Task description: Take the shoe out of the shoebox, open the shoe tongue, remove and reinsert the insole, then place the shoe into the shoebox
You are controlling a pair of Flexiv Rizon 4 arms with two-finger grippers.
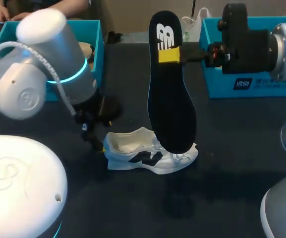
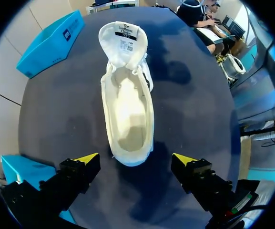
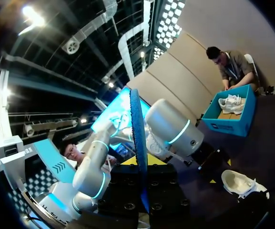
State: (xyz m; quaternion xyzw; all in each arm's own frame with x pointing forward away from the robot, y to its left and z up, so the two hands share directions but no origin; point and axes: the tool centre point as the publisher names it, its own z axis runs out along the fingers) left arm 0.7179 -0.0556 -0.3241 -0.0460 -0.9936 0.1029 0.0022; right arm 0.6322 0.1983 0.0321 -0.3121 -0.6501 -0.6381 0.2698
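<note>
Right gripper (image 1: 169, 54) clamps the insole (image 1: 171, 109) over the shoe (image 1: 147, 154). Left gripper (image 2: 136, 158), fingers released at the shoe's 9 o'clock, should steady the heel; feed toe first.

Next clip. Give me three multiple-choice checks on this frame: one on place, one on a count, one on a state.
1. Where is the insole? A held above the shoe; B inside the shoe; C in a box.
2. How many blue boxes show in the head view? A one; B two; C three.
3. The left gripper is: A open; B shut on the shoe; C shut on the insole.
Answers: A, the right gripper pinches it upright over the shoe; B, one at each far side; A, its fingers stand apart behind the heel.
</note>
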